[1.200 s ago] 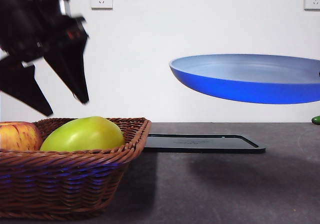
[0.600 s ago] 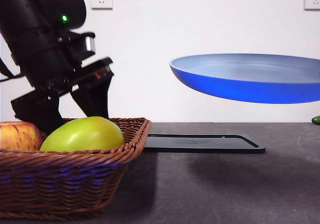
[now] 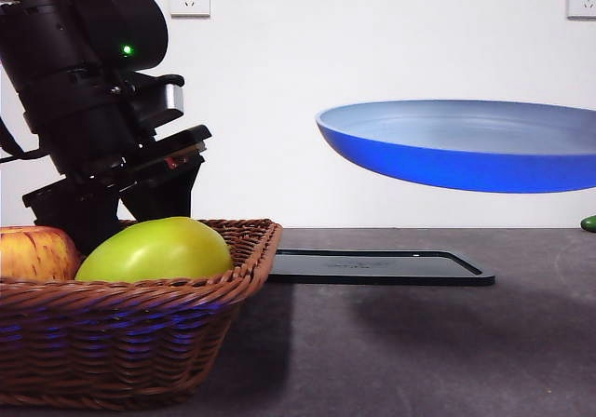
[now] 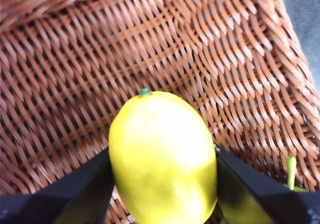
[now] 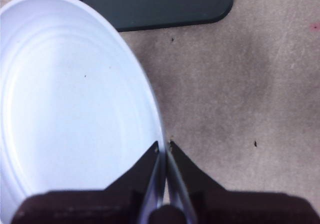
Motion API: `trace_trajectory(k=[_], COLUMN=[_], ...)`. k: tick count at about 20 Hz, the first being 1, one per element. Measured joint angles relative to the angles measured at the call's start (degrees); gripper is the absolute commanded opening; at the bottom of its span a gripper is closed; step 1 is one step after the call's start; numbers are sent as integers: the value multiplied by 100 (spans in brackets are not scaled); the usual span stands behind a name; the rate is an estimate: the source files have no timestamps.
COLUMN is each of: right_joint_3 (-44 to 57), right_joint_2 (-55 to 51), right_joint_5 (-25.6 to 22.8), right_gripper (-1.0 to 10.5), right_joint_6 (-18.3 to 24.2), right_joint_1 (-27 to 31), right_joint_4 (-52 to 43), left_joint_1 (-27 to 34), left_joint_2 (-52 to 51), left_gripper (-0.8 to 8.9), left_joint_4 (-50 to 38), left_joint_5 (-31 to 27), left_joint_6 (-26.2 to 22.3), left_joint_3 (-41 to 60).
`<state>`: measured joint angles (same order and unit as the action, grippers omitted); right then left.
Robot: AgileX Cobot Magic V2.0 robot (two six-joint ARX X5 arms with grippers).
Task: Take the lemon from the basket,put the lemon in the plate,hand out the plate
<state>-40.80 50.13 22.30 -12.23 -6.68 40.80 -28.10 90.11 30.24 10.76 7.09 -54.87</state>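
The lemon lies on the floor of the wicker basket, with a small green nub at its tip. My left gripper has one black jaw pressed against each side of it. In the front view this gripper reaches down into the basket behind the fruit, and the lemon is hidden there. My right gripper is shut on the rim of the light-blue plate. It holds the plate level in the air above the table at the right.
A large yellow-green fruit and a red-yellow apple sit in the basket's near side. A flat black tray lies on the dark table behind the basket, below the plate. A small green object shows at the right edge.
My left gripper has come down from above the basket into it and now has its jaws around the lemon. The plate has stayed where it was.
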Motion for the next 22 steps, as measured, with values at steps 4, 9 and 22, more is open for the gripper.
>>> trace_trajectory(k=[4,9,22], right_joint_3=[0,0,0], right_joint_2=[179,914,1294], right_joint_5=[-39,-24,433], right_gripper=[3,3,3], right_joint_6=[-4,-66,-70], right_joint_1=[0,-2,-107], right_joint_4=[-15,-22,-125], left_joint_1=[0,-83,-2800], left_joint_2=[-122,-529,142], left_gripper=[202,202,205], left_joint_4=[310,975,-103], left_joint_5=[-13,382,-129], left_joint_6=[-114,-286,-367], left_joint_3=[-450,-1480,-1862])
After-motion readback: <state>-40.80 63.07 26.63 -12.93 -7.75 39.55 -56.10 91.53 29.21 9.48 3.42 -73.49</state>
